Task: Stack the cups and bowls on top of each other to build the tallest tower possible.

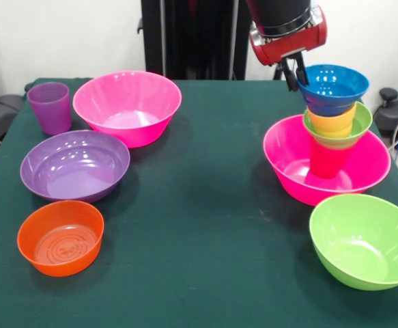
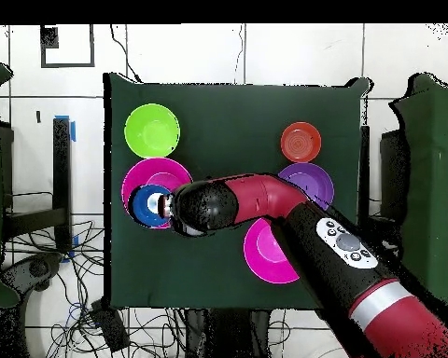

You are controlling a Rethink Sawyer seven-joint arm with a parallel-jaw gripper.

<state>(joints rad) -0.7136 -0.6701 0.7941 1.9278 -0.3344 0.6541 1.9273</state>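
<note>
At the right of the front view a hot pink bowl (image 1: 362,179) holds a tower: the red cup (image 1: 328,160), the small green bowl (image 1: 359,123), the yellow-orange cup (image 1: 332,124) and the small blue bowl (image 1: 333,85) on top. My gripper (image 1: 295,82) hangs at the blue bowl's far left rim. The overhead view shows the gripper (image 2: 168,203) beside the blue bowl (image 2: 147,203) inside the pink bowl (image 2: 162,168). The purple cup (image 1: 49,107) stands alone at the far left.
The second hot pink bowl (image 1: 127,106), the wide purple bowl (image 1: 74,165) and the orange bowl (image 1: 61,237) sit along the left. The lime green bowl (image 1: 364,240) sits in front of the tower. In the overhead view my arm (image 2: 265,200) partly covers the purple bowl (image 2: 317,177).
</note>
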